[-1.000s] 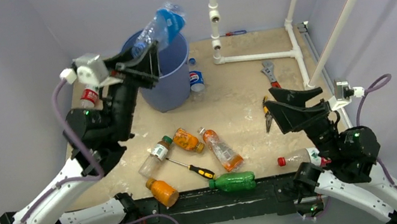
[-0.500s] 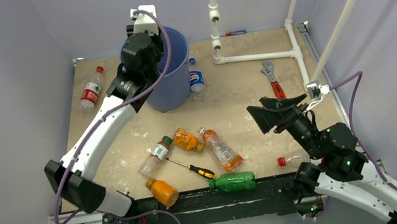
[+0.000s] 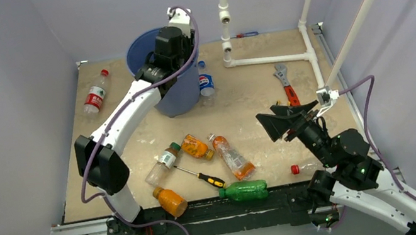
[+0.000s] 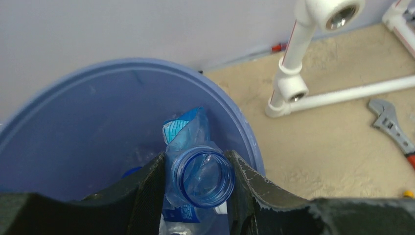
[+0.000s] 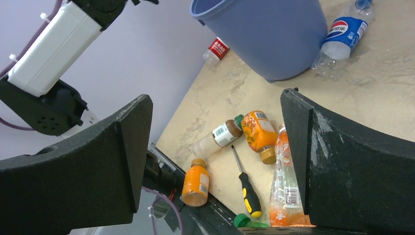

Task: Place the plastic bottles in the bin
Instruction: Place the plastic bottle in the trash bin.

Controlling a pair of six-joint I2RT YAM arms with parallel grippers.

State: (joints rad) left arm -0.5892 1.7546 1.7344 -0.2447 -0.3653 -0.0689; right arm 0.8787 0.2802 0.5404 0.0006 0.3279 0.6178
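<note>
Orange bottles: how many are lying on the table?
3. A stubby orange bottle lies mid-table, a longer orange bottle just right of it, a third orange bottle at the near edge, left of the screwdriver. The blue bin might hide more.

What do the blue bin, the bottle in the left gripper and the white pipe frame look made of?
The blue bin: probably moulded plastic, uniform opaque blue with a soft sheen. The bottle in the left gripper: thin, clear, blue-tinted plastic; it is see-through and crumpled. The white pipe frame: likely PVC tubing, smooth matte white with bulky moulded fittings.
</note>
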